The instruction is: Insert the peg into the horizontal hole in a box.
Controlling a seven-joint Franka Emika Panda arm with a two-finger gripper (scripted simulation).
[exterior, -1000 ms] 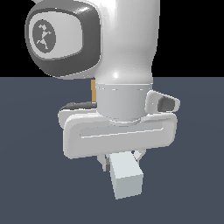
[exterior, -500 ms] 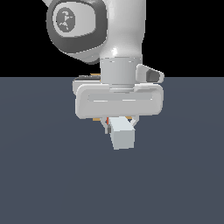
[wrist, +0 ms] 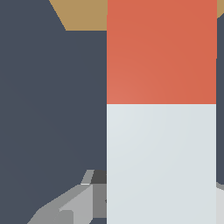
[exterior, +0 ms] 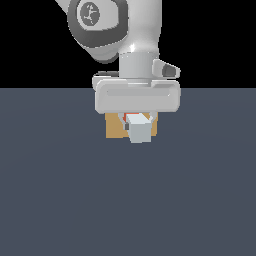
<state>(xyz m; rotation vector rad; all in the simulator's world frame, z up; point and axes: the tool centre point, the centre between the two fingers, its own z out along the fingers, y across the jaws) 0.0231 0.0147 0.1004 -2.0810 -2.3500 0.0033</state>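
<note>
My gripper [exterior: 137,121] is shut on the peg [exterior: 138,130], which points away from the exterior camera. Its pale grey-white end faces that camera, and a sliver of its red-orange end [exterior: 131,116] shows above. The tan box [exterior: 114,128] stands right behind the peg and sticks out on both sides of it. The hole is hidden behind the peg and the hand. In the wrist view the peg [wrist: 162,162] fills most of the right half of the picture, its red-orange end [wrist: 162,52] reaches toward the box [wrist: 83,15], and one grey finger [wrist: 76,205] shows beside it.
A dark blue-grey floor [exterior: 60,190] spreads all around. The white hand and arm [exterior: 137,97] hang over the box and cover its top edge.
The arm has carried the peg away from the exterior camera toward the box. The peg looks smaller and higher in the picture, and the tan box now shows behind it.
</note>
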